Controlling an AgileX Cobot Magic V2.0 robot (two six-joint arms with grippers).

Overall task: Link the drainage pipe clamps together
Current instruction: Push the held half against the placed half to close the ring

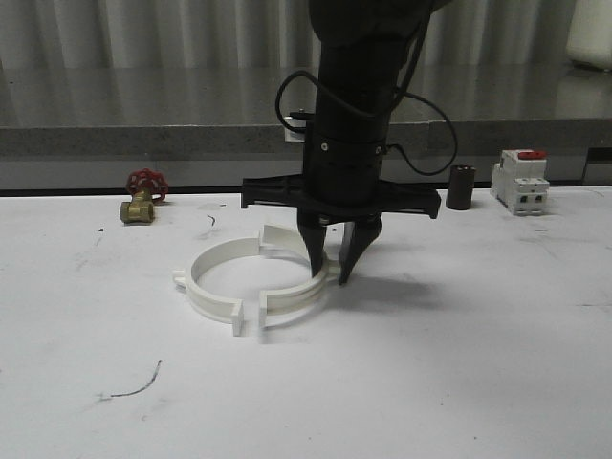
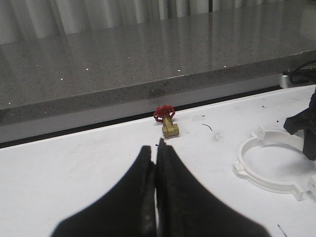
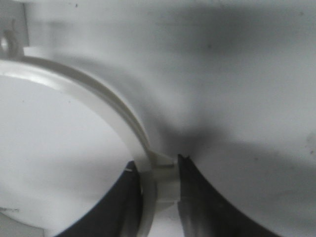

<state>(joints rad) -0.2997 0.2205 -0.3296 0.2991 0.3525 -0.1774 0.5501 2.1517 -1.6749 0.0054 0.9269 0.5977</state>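
Observation:
Two white drainage pipe clamps lie on the white table as a near-closed ring. The left half (image 1: 206,292) and the right half (image 1: 292,304) face each other, with small gaps between their end tabs. My right gripper (image 1: 331,260) comes down from above and is shut on the right half's wall. In the right wrist view the band (image 3: 98,94) runs between the two fingers, and the right gripper (image 3: 158,173) clamps it at a small tab. My left gripper (image 2: 156,148) is shut with nothing in it, off to the left of the left half (image 2: 266,180).
A brass valve with a red handle (image 1: 142,199) sits at the back left. A dark cylinder (image 1: 462,186) and a white-and-red breaker (image 1: 520,182) stand at the back right. A grey counter (image 1: 143,115) runs behind the table. A thin wire scrap (image 1: 134,382) lies front left.

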